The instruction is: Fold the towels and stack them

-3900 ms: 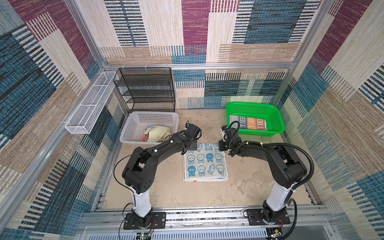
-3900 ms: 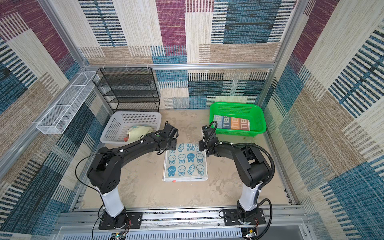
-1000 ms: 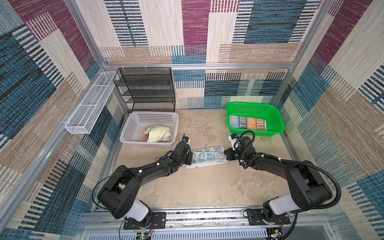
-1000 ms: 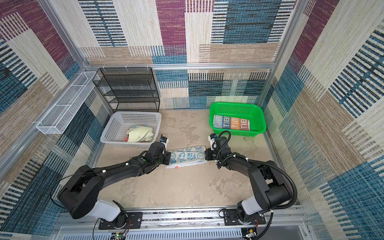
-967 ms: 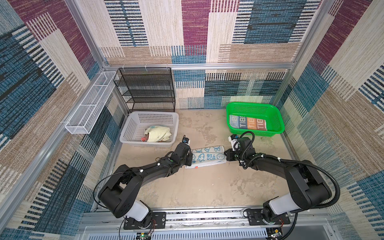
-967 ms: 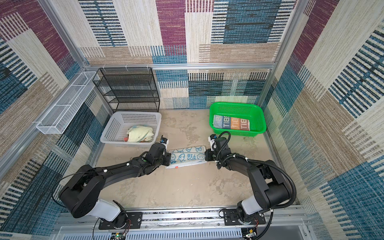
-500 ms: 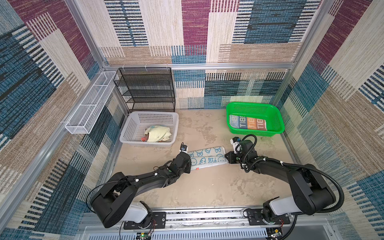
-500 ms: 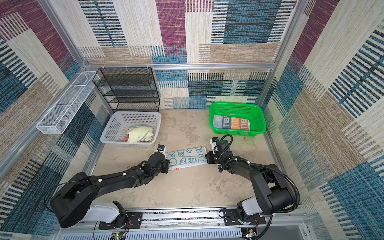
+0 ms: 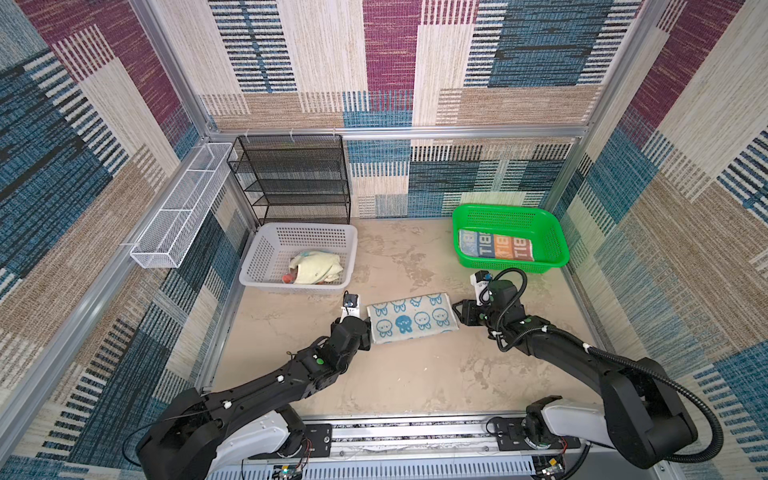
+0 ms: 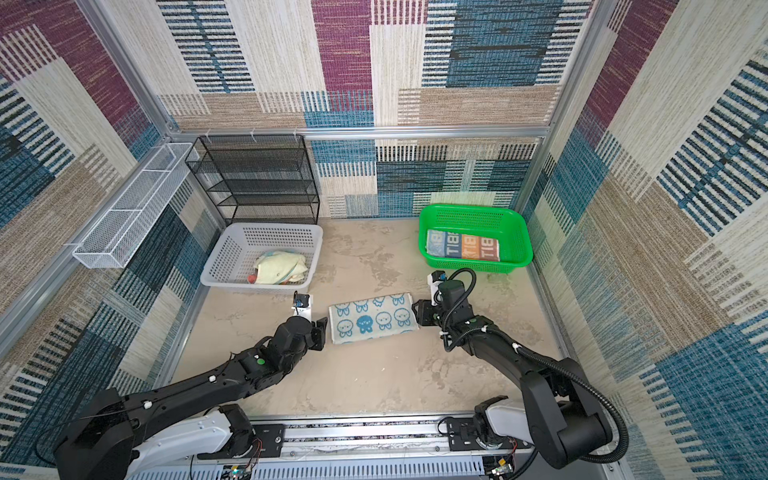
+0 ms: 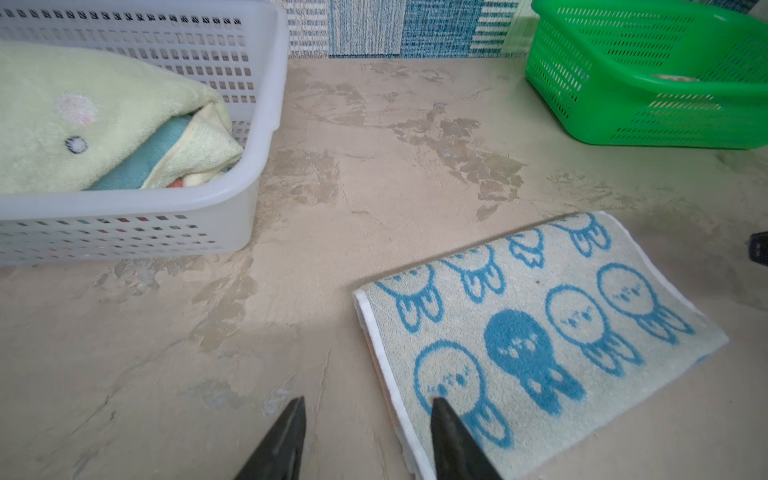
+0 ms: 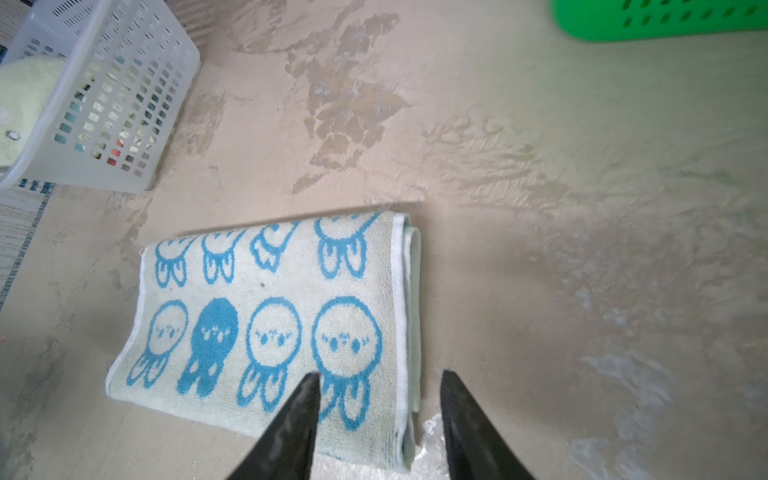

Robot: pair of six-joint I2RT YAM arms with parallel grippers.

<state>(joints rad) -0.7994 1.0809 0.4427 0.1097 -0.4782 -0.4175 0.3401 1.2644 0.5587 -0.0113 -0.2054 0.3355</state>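
**Item: rabbit-face towel [image 9: 411, 318] [image 10: 372, 318], folded, lying flat at lower centre in both top views.**

Nearest you, the left gripper [image 9: 367, 330] sits at the towel's left short edge, jaws parted with nothing clamped. In the left wrist view one fingertip [image 11: 440, 409] overlaps the hem and its mate is over bare floor [image 9: 399, 374]. The right gripper [image 9: 458, 312] is at the right short edge, jaws likewise parted and empty, straddling the hem in the right wrist view. Further back, the white basket [image 9: 305, 227] at centre left holds heaped cream and teal towels [image 9: 316, 268]. The green basket [image 9: 511, 208] at right holds a folded striped towel [image 9: 496, 245]. The black mesh rack [image 9: 291, 178] is rearmost.
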